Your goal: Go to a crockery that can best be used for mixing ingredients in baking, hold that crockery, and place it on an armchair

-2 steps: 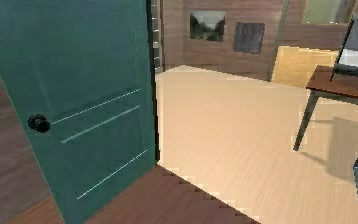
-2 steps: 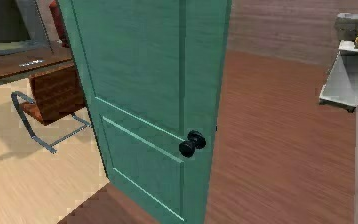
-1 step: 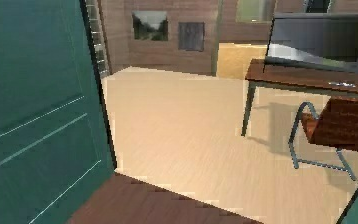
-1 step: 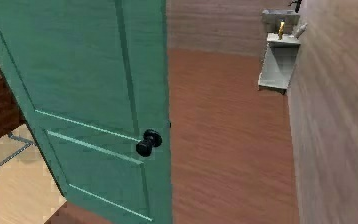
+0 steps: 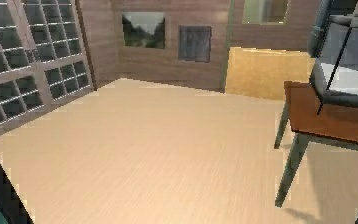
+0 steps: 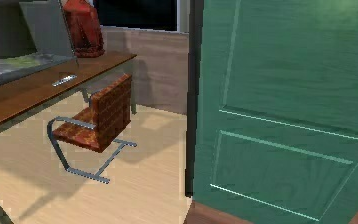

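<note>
A chair (image 6: 99, 125) with a brown woven seat and back on a bent metal frame stands at a long wooden desk (image 6: 37, 95) in the arm side view's left. On the desk stand a grey laptop-like screen (image 6: 49, 28), a red object (image 6: 84, 28) and a small flat grey item (image 6: 65, 80). In the forward view's right a dark-legged wooden table (image 5: 332, 118) carries a dark glass-sided box (image 5: 345, 55).
A large green panelled door (image 6: 287, 100) stands close in the arm side view's right. Ahead lies broad light wooden floor (image 5: 147, 150). Glass-paned doors (image 5: 32, 60) line the left. Two pictures (image 5: 144, 28) hang on the far wall, with an open doorway beside them.
</note>
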You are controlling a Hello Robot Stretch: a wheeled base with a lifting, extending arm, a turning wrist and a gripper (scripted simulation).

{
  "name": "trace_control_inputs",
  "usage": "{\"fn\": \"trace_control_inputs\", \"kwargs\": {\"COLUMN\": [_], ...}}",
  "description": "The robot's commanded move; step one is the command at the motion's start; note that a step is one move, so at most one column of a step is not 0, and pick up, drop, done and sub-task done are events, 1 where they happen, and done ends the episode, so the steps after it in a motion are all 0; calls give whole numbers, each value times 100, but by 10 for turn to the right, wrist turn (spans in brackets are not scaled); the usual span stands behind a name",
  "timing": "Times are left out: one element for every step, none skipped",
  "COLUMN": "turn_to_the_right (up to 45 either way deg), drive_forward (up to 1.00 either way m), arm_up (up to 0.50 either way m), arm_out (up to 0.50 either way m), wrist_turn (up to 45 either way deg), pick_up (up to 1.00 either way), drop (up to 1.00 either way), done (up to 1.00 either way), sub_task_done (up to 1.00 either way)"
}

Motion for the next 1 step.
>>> {"fn": "trace_control_inputs", "kwargs": {"turn_to_the_right": [30], "drive_forward": [0], "arm_up": [0], "arm_out": [0], "wrist_turn": [0], "pick_up": [0], "drop": [0], "done": [0], "sub_task_done": [0]}}
